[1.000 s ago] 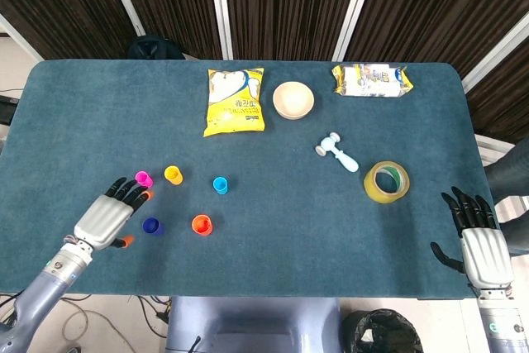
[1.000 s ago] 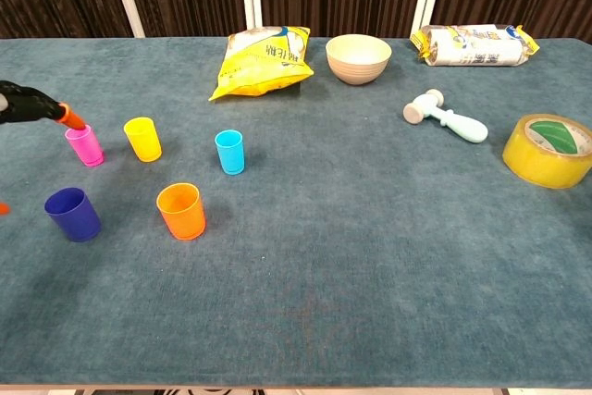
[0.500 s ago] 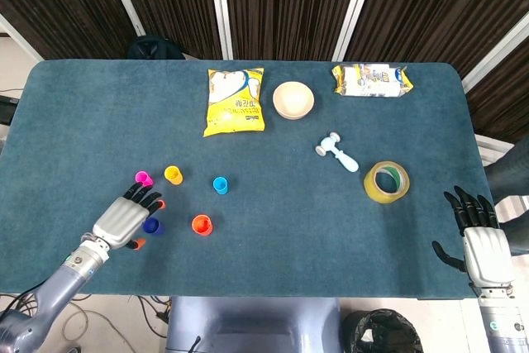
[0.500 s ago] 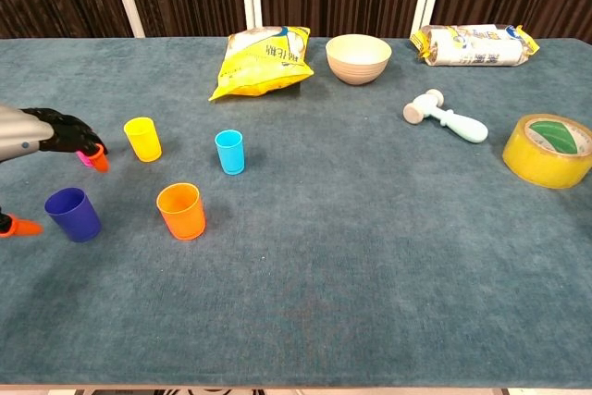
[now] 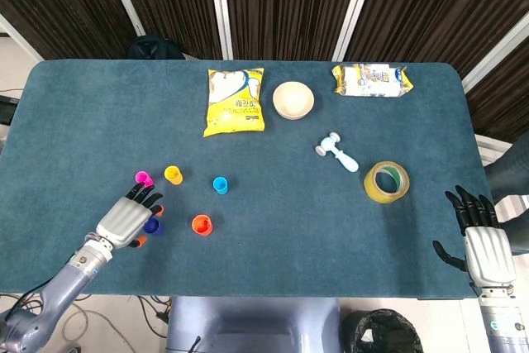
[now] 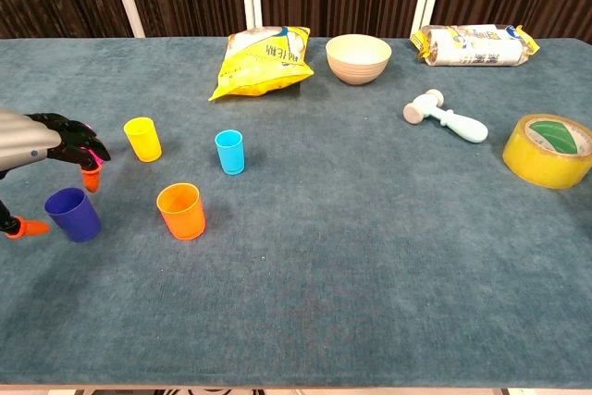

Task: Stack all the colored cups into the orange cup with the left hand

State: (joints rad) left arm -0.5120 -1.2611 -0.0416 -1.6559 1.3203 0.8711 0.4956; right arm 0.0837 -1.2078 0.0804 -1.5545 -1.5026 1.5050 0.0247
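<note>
The orange cup (image 5: pixel 202 224) (image 6: pixel 180 211) stands upright near the table's front left. Left of it is the dark blue cup (image 5: pixel 153 226) (image 6: pixel 72 214). My left hand (image 5: pixel 128 217) (image 6: pixel 42 141) is low just behind the blue cup with its fingers (image 6: pixel 85 150) spread, the thumb down at the cup's left side, holding nothing. The pink cup (image 5: pixel 143 178) sits just beyond the fingertips and is almost hidden by them in the chest view. The yellow cup (image 5: pixel 173 174) (image 6: pixel 141 139) and cyan cup (image 5: pixel 220 184) (image 6: pixel 229 152) stand further back. My right hand (image 5: pixel 478 233) rests open at the front right edge.
A yellow snack bag (image 5: pixel 235 102), a beige bowl (image 5: pixel 293 99) and a second packet (image 5: pixel 372 80) lie along the back. A small white mallet (image 5: pixel 339 151) and a roll of yellow tape (image 5: pixel 387 181) sit at the right.
My left hand has moved down and is still beside the pink cup, just behind the dark blue cup. The cups and the right hand have not moved.
</note>
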